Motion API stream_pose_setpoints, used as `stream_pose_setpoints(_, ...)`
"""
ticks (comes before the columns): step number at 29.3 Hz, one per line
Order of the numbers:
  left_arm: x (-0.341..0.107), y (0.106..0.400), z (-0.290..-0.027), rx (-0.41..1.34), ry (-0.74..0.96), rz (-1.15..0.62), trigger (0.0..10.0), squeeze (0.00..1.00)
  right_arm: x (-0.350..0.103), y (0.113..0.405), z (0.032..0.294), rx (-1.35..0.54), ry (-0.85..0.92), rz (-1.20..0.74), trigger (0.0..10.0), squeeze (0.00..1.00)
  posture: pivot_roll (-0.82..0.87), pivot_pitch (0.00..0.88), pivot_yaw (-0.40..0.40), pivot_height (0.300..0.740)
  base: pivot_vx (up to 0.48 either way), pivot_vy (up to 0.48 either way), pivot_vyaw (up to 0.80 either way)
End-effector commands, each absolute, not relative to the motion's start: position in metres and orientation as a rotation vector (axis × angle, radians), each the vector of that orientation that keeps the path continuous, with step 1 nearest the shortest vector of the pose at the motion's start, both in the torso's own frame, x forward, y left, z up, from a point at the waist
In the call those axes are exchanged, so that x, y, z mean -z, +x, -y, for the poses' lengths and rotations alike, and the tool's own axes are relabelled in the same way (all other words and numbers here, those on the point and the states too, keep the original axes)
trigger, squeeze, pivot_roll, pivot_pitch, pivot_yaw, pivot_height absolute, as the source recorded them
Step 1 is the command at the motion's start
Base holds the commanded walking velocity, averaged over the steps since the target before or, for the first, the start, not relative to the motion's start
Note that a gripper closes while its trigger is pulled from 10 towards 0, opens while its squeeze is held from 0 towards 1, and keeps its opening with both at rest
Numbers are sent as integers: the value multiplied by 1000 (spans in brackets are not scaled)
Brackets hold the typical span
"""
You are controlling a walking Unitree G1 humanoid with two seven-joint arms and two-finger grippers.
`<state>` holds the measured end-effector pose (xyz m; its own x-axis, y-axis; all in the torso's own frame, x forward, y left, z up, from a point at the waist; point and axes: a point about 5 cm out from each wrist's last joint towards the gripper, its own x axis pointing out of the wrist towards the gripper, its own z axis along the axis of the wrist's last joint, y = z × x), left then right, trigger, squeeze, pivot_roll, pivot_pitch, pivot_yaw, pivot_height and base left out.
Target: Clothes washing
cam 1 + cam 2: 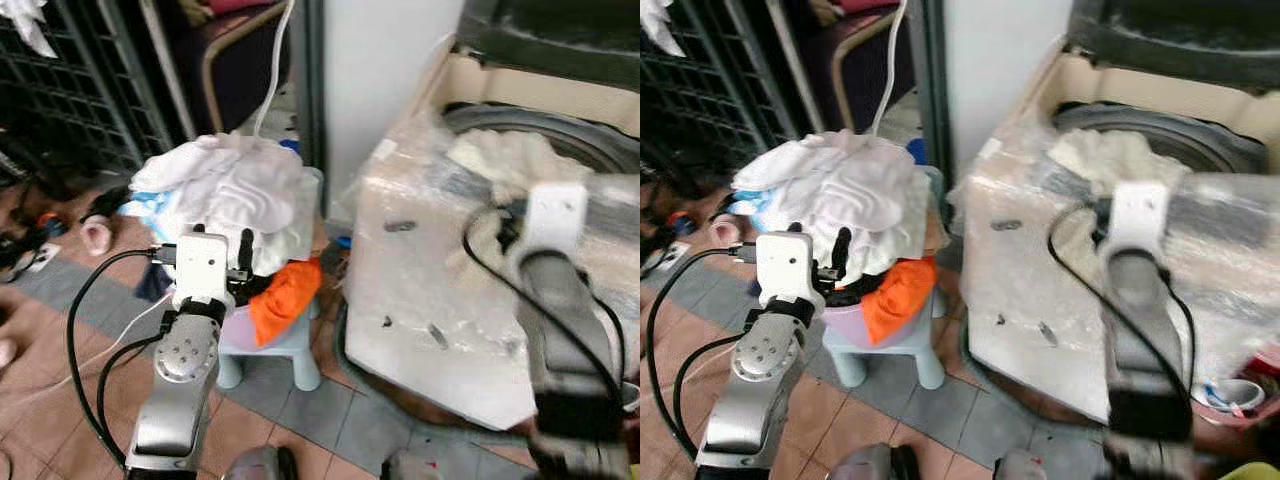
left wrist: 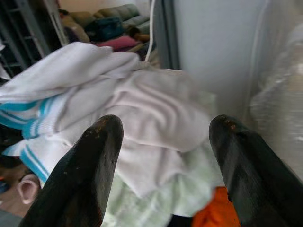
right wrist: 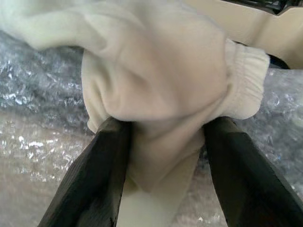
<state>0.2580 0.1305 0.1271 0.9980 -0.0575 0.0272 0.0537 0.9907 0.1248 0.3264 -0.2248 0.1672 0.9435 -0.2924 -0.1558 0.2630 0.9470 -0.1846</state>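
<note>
Under the right gripper (image 3: 163, 189) sits the bubble-wrapped washer (image 1: 440, 300); its fingers (image 3: 90, 179) clamp a cream garment (image 3: 156, 80) at the drum rim. Ahead of the left gripper (image 2: 163, 170), jaws spread wide and empty, a laundry pile (image 1: 235, 195) tops a stool (image 1: 270, 345).

washer wrap (image 1: 430, 270): glossy bubble plastic | garment (image 3: 156, 90): soft cream fleece
</note>
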Motion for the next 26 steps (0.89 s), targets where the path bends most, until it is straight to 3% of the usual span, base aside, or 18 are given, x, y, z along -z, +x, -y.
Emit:
stream_pose_setpoints(1, -126, 258, -133, 51, 137, 20, 10000, 0, -170, 336, 231, 290, -141, -191, 0, 0, -44, 60, 64, 740, 0, 0, 0)
stream_pose_setpoints(13, -125, 259, -132, 35, 124, 13, 10000, 0, -235, 395, 226, 158, 7, -80, 0, 0, -41, 55, 46, 740, 0, 0, 0)
stream_pose_setpoints(17, -125, 259, -131, 31, 122, 13, 10000, 0, -282, 404, 224, 97, 15, 116, 0, 0, -37, 53, 40, 740, 0, 0, 0)
stream_pose_setpoints(18, -125, 258, -132, 23, 124, 13, 10000, 0, -294, 402, 223, 66, -39, 183, 2745, 0, -36, 52, 35, 740, 0, 0, 0)
stream_pose_setpoints(19, -125, 258, -132, 23, 124, 13, 10000, 0, -294, 402, 223, 66, -39, 183, 2745, 0, -36, 52, 35, 740, 0, 0, 0)
stream_pose_setpoints(20, -124, 258, -134, 15, 124, 9, 10000, 0, -292, 398, 224, 41, -78, 200, 10000, 0, -36, 53, 33, 740, 0, 0, 0)
stream_pose_setpoints(26, -123, 256, -134, 25, 123, -3, 10000, 0, -244, 380, 227, -58, -240, 113, 10000, 0, -39, 57, 37, 740, 0, 0, 0)
